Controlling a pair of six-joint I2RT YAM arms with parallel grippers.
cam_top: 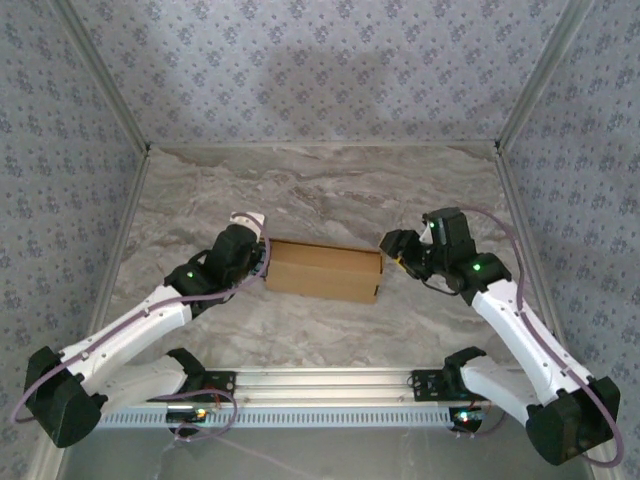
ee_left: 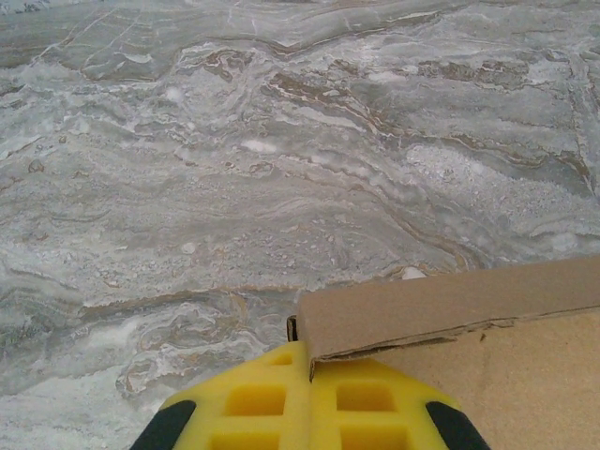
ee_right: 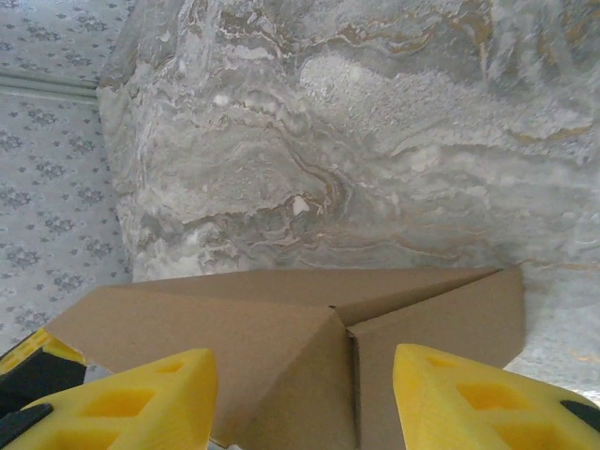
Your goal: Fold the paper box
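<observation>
Here, creased tan paper box (cam_top: pixel 322 270) on veined marble tabletop (cam_top: pixel 330 190).

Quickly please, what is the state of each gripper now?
Left gripper: shut, at the paper box edge.
Right gripper: open, straddling the box end.

Top view: light even and diffuse, from above; moderately bright, no hard glare on marble table (cam_top: pixel 320 190). Paper box (cam_top: pixel 322 262) top lit, near face darker, soft shadow at its base. Fine detail soft, slight grain.

Left wrist view: marble veins sharp mid-frame, softer toward far edge. Left gripper (ee_left: pixel 307 373) bright yellow, slightly out of focus. Thin dark shadow under box flap.

Right wrist view: bright, cool cast. Right gripper (ee_right: pixel 302 361) very close, blurred. Box edges soft, table beyond sharper.
</observation>
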